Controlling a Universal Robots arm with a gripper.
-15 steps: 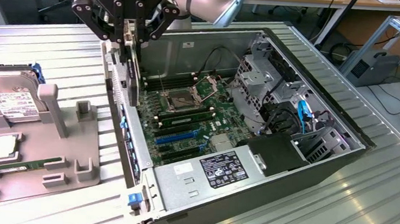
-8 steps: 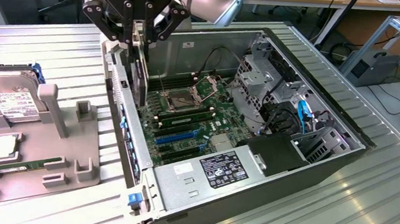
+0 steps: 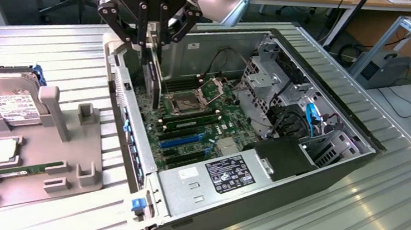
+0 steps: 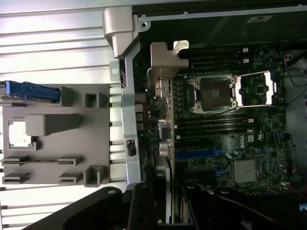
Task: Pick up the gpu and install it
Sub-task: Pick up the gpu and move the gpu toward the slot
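Seen from the exterior view, the computer case (image 3: 350, 161) lay open on the table (image 3: 375, 219). The parts holder (image 3: 63, 130) at its nine o'clock carried the hard drive (image 3: 9, 103) at ten and the RAM stick (image 3: 18, 170) at seven. The gripper (image 3: 152, 46) held the gpu (image 3: 151, 82) upright over the motherboard (image 3: 212, 124), with the CPU socket (image 3: 190, 100) at the gpu's four o'clock.

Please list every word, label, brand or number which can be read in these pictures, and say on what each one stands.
"ROBOTIQ", partly cut off: on the black body of the gripper, which holds the gpu.
"DELL", turned sideways, as far as it can be read: on the motherboard.
Too small to read: the power supply label, the hard drive label, the white sticker on the case wall.
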